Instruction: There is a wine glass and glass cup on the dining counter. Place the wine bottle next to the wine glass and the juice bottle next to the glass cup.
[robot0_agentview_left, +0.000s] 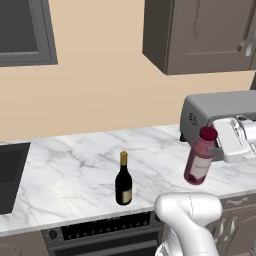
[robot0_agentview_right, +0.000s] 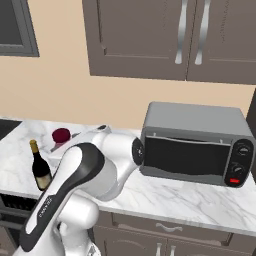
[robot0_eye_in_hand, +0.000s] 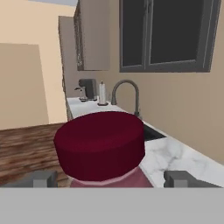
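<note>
Wide-open gripper (robot0_eye_in_hand: 109, 179) straddles the tilted juice bottle (robot0_agentview_left: 200, 157), apparently not clamped, on the marble worktop (robot0_agentview_left: 75, 170) right of the wine bottle (robot0_agentview_left: 123, 180); closing off-centre could topple it.

The arm (robot0_agentview_right: 85, 185) is glossy white, built of thick rounded segments like swollen tubes. In the right base view a dark grey, nearly black band curves along the side of the near segment, widening into a round joint cover at the elbow; faint pale lettering runs along the band low down, too small to read. A second dark ring sits at the joint farther right. In the left base view a smooth white rounded link rises at the near edge, and the hand (robot0_agentview_left: 234, 137) is a boxy white block with light grey panels. In the hand view the fingers (robot0_eye_in_hand: 43, 179) end in square grey tips.
</note>
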